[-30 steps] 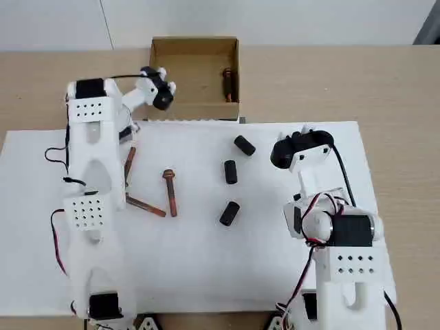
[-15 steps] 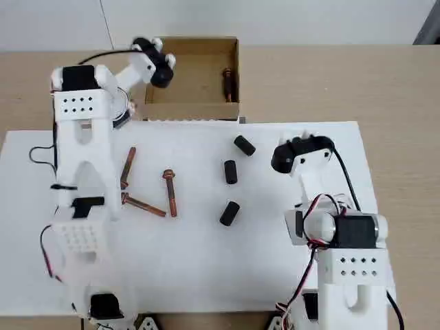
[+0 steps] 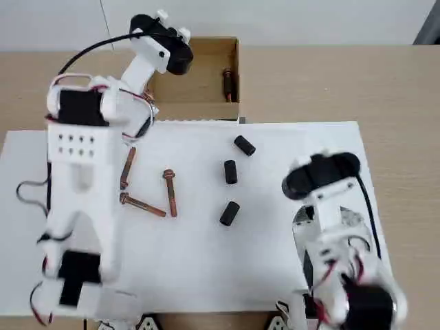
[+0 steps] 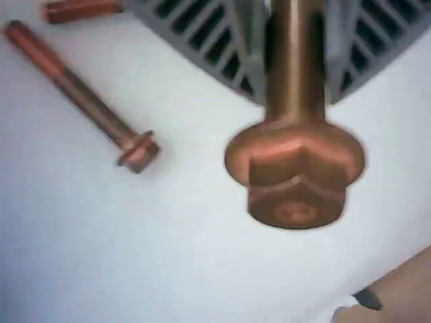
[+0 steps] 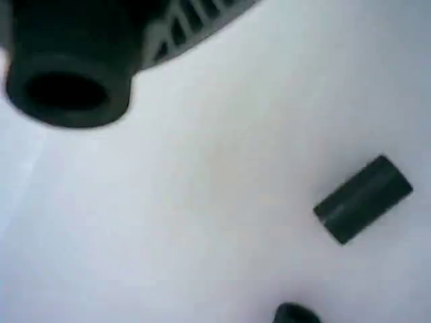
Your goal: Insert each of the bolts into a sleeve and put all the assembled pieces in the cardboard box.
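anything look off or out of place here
Nothing stands out: loose bolts and sleeves lie scattered on the white sheet, and one assembled piece lies inside the cardboard box.

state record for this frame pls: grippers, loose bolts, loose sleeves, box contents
left gripper: shut on held bolt
right gripper: shut on held sleeve
loose bolts: three, lying on white sheet
loose sleeves: three, black, on the sheet, apart from each other
cardboard box: one copper piece against its right wall
assembly: held bolt and held sleeve not yet joined
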`<state>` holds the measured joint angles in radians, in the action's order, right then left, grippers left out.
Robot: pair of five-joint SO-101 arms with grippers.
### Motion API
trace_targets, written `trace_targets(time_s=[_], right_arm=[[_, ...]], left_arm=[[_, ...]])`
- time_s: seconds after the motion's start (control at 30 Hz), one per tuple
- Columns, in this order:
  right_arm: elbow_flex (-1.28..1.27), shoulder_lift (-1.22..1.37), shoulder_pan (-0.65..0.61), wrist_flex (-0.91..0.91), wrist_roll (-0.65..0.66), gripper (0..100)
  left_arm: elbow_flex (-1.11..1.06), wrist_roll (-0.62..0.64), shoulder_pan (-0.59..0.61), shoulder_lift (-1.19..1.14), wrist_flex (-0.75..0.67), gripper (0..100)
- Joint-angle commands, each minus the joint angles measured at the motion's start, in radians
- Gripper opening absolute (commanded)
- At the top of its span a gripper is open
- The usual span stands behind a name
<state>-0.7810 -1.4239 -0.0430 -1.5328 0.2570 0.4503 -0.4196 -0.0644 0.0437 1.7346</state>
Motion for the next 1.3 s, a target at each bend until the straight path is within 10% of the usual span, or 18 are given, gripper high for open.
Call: trace_targets(time_s=[0.0,0.73,1.27], right_arm=[[-0.031,-0.088,0.004,0.002,0.008,0.4],[-0.457,-0.389,-0.008,0.395,-0.1,0.4],[-0.601,-0.389,-0.42,0.621,-0.278,0.4]], left_arm=[[-0.071,0.106,-0.048,0.187,0.011,0],[-1.017,0.505,-0.077,1.025,-0.597,0],[-1.365,0.813,-0.103,1.336,-0.885,0]])
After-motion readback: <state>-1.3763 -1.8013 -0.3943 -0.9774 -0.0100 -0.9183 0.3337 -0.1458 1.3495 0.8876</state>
